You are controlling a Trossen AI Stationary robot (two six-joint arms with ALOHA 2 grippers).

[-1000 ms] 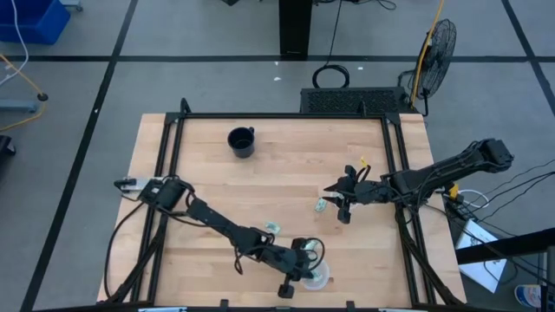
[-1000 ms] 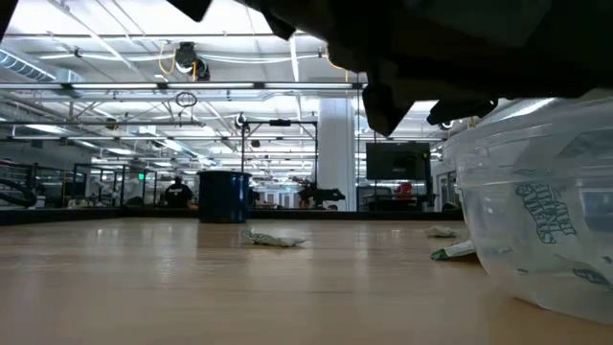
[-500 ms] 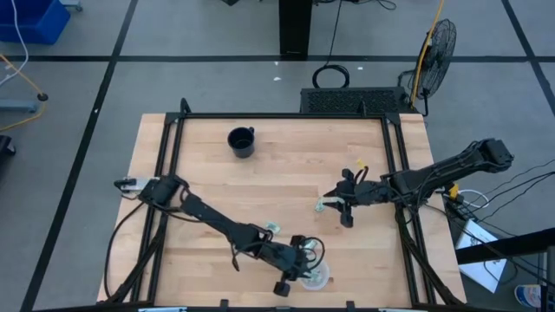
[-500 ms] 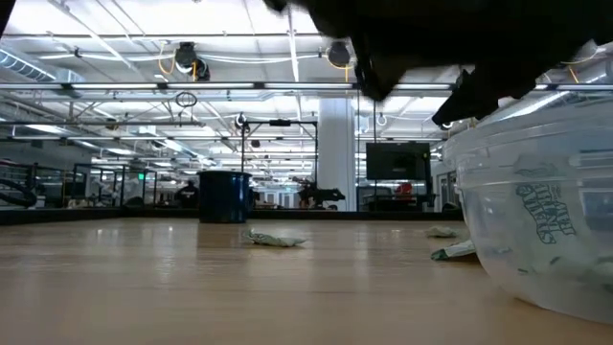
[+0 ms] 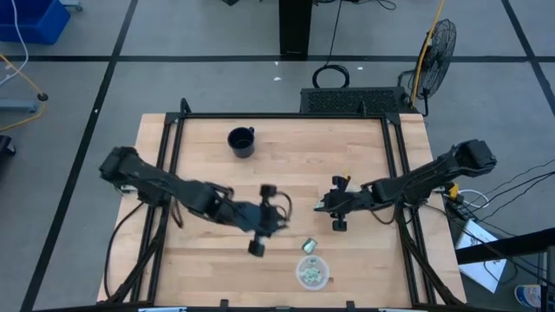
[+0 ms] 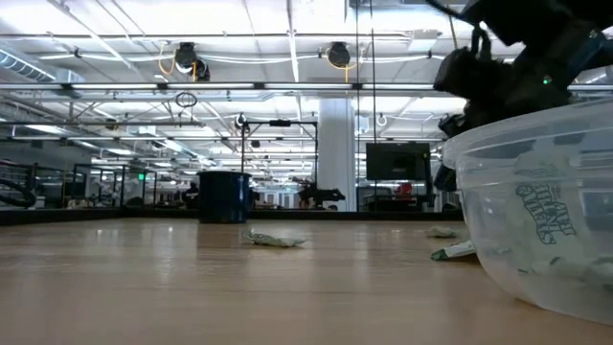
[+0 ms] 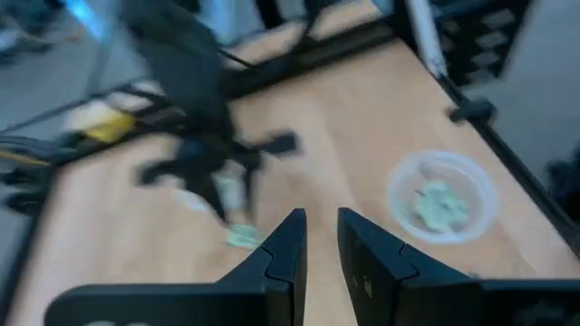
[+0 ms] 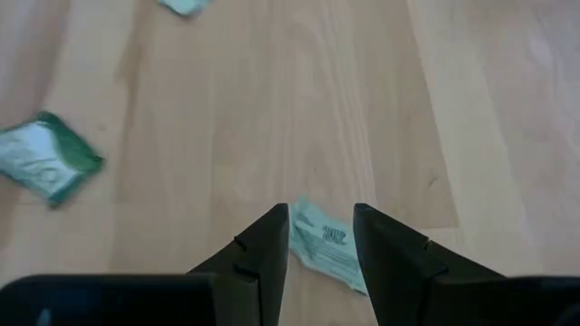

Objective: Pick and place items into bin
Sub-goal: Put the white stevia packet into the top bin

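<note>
The bin (image 5: 313, 272) is a clear round tub near the table's near edge, and pale green packets lie in it (image 7: 441, 196). One packet (image 5: 308, 246) lies flat on the table just beyond it. My left gripper (image 5: 262, 218) hangs over the table's middle, left of the bin; its fingers (image 7: 322, 249) are a narrow gap apart with nothing between them. My right gripper (image 5: 323, 205) is low over the table. It is open, and its fingers stand on either side of a packet (image 8: 322, 240) that lies flat. Two more packets (image 8: 45, 163) (image 8: 186, 4) lie beyond it.
A black mug (image 5: 242, 141) stands near the table's far edge. Black frame rails (image 5: 395, 165) run along the table's left, right and far sides. In the low view, packets (image 6: 273, 240) (image 6: 460, 251) lie on the wood beside the bin's wall (image 6: 536, 211).
My left gripper has risen from over the bin and swung away toward the table's left and far side, uncovering the bin. My right gripper has moved a little toward the table's left and near edge, onto the packet that lay in front of it.
</note>
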